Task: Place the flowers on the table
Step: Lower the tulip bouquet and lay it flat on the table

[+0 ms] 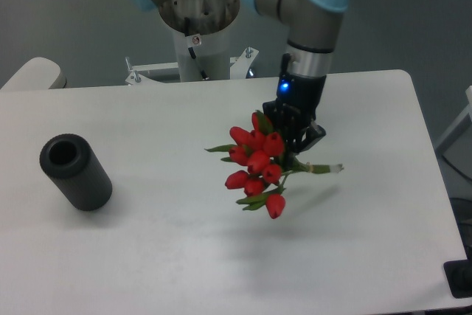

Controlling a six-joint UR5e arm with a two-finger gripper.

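The flowers [256, 163] hang above the table [147, 256], clamped in the pincer [296, 136].

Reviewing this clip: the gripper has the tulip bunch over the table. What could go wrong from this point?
1. The gripper grips the bunch of red tulips with green stems near the blooms while the stem end sticks out sideways; the tulips could slip or tip when lowered.
2. The bunch appears to hang above the white matte tabletop; opening now may drop it and bruise the heads.
3. The fingers sit against the flower heads and could crush them.
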